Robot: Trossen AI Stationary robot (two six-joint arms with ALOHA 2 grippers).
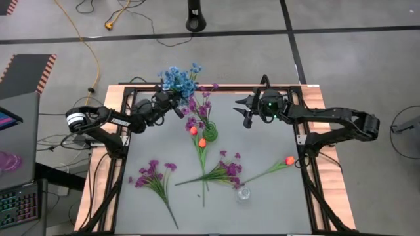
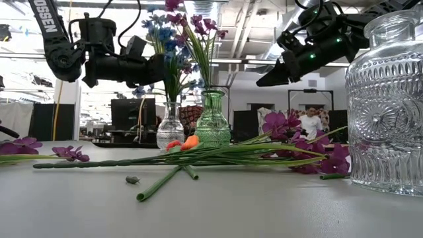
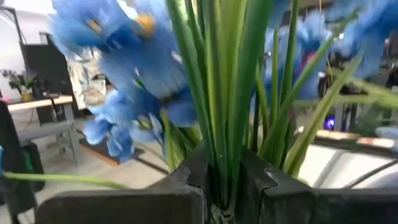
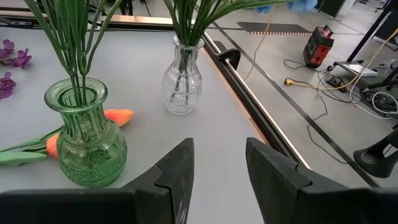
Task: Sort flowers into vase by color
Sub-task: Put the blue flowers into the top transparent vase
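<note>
Grey table (image 1: pixel 269 203), wood-edged, cables on the floor beyond it. Blue sprigs (image 1: pixel 178 78) stand at 12 o'clock in the clear vase (image 4: pixel 181 87), stems down its neck. Left gripper (image 1: pixel 176 103) sits at those green stems (image 3: pixel 219 118); the wrist view shows its fingers (image 3: pixel 186 186) close on either side of the bunch, only a narrow gap, stems between them. Green vase (image 4: pixel 84 134) just beside, toward table centre, with purple sprigs (image 1: pixel 199 108) in it. Two orange tulips (image 1: pixel 198 136) lie at its foot. Loose on the table: purple bunch (image 1: pixel 152 174) at 8 o'clock, purple bunch (image 1: pixel 226 172) at centre, one tulip (image 1: pixel 289 160) at 4 o'clock. Third vase (image 1: pixel 243 193), clear, at 6 o'clock. Right gripper (image 1: pixel 248 111) hovers at 1 o'clock above the table, fingers apart, holding nothing. Person (image 2: pixel 309 122) in the room behind.
</note>
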